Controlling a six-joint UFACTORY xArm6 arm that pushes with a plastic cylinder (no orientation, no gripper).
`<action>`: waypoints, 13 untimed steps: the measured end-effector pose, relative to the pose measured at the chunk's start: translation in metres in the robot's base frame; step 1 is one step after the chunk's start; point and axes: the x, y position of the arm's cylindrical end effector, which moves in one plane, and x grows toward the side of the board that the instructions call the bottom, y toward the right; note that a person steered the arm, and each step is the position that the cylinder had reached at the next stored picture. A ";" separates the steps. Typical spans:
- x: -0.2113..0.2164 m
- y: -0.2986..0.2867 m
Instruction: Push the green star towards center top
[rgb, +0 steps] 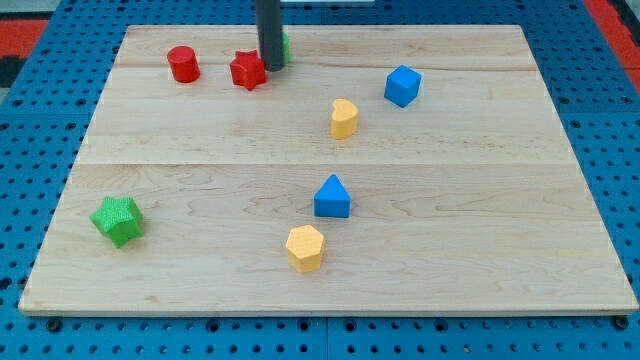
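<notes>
1. My tip (271, 68) – the lower end of the dark rod – sits near the view's top, a little left of centre, on the wooden tabletop (200, 150).
2. No claw on this arm, so nothing spread or pinched to report; just the straight rod coming down from the view's top edge.
3. Green star (118, 220) is at the view's lower left, close to the tabletop's left edge, well apart from my tip and from every other block.
4. Red star (247, 71) lies just left of my tip, touching it or nearly so – cannot tell which.
5. Red cylinder (183, 64) stands further left of the red star, near it but apart.
6. A second green block (285, 45) shows as a sliver at the rod's right side, mostly hidden behind the rod; shape cannot be made out.
7. Blue cube (402, 85) is at the view's upper right, clear of the rest.
8. Yellow block (344, 118), rounded on top, sits below and left of the blue cube, near it but not touching.
9. Blue triangular block (332, 197) is around the middle, slightly below centre.
10. Yellow hexagonal block (305, 247) lies just below and left of the blue triangular block, close but with a gap showing.
11. Around the tabletop: a blue perforated base (600, 110) on all visible sides.
</notes>
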 end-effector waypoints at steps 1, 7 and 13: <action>-0.016 -0.055; -0.022 -0.018; 0.303 -0.079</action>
